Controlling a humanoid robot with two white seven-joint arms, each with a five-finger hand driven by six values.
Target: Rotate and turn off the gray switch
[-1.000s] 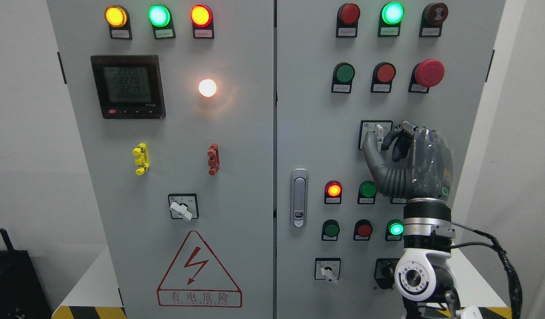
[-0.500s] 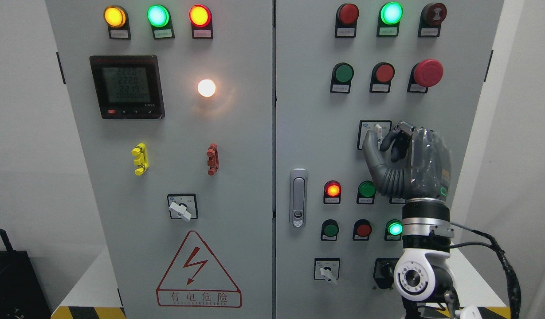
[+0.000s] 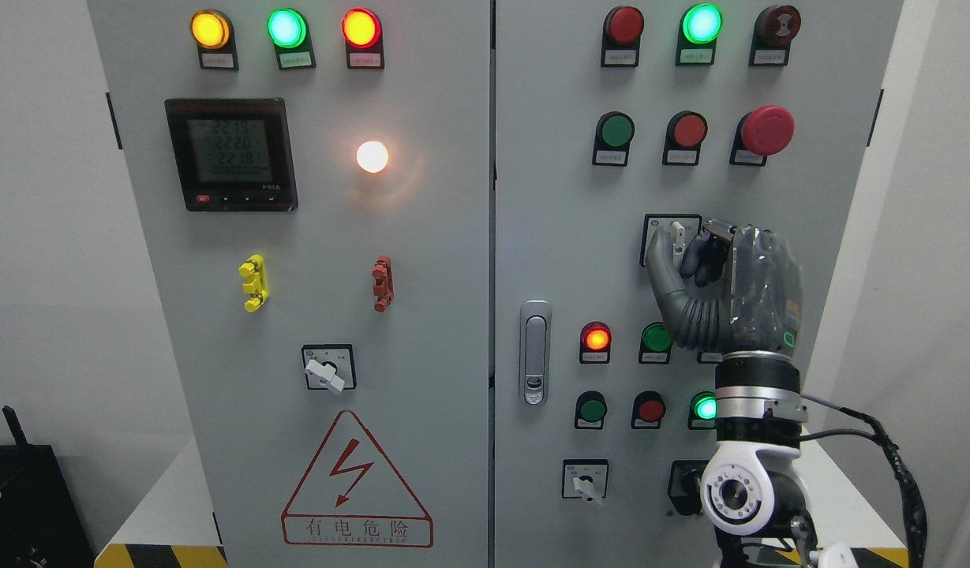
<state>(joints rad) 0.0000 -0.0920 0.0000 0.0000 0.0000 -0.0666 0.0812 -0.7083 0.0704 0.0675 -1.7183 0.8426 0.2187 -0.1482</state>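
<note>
Gray rotary switch (image 3: 677, 237) with a pale upright handle sits mid-height on the right door of the light gray control cabinet (image 3: 548, 197). The right hand (image 3: 713, 276), dark gray, pinches that handle between thumb and curled fingers.

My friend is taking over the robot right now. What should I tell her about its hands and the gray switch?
Right hand: raised at the right door, thumb and fingers closed around the gray switch, whose handle stands about upright.
Left hand: not in view.
Done: the hand has reached and gripped the switch.
Left: turn the handle to off, then let go. Whether turning has begun cannot be told.
Nearby: the red mushroom button sits above the hand; keep clear of it.
</note>
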